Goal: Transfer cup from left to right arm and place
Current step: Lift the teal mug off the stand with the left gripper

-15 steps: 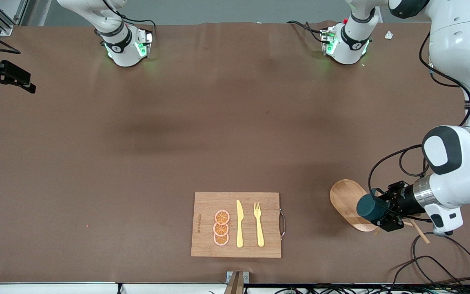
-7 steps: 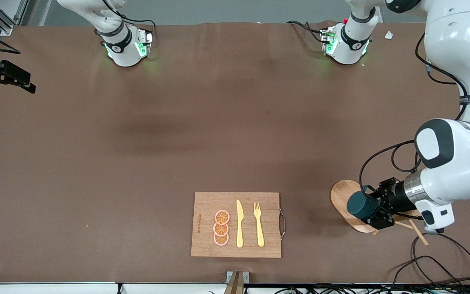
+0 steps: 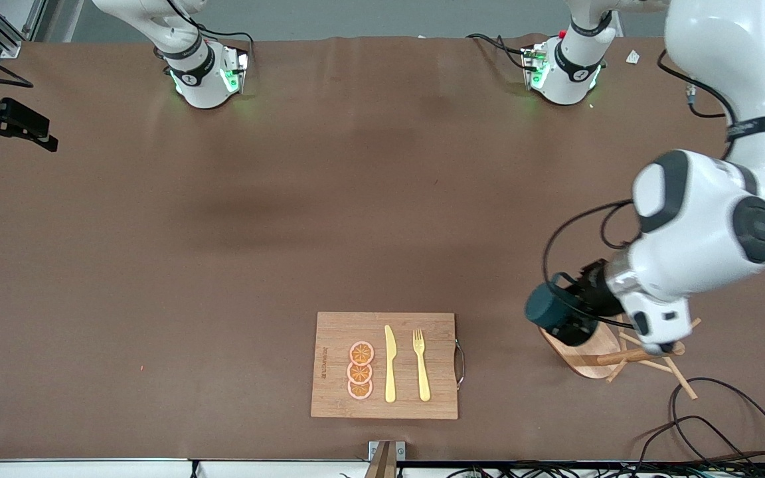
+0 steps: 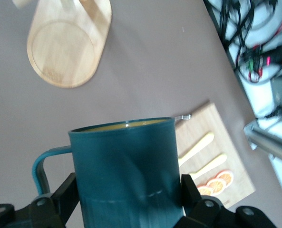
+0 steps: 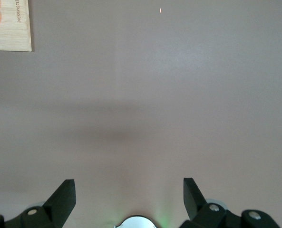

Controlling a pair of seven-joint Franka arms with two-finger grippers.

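Cup (image 3: 544,307) clamped sideways in left gripper (image 3: 565,318), over wooden tray (image 3: 592,355).

Teal cup (image 3: 544,309), held sideways, airborne

**Robot hardware, appearance**

Both arms: glossy white shells, dark grey joint caps and bands. Bases (image 3: 206,76) lit green, black rings with a small white mark. Left arm (image 3: 708,226): brushed metal wrist ring, black looping cables, black strap with white lettering. Right gripper (image 5: 129,202): black angular fingers, silver screws at the finger mounts.
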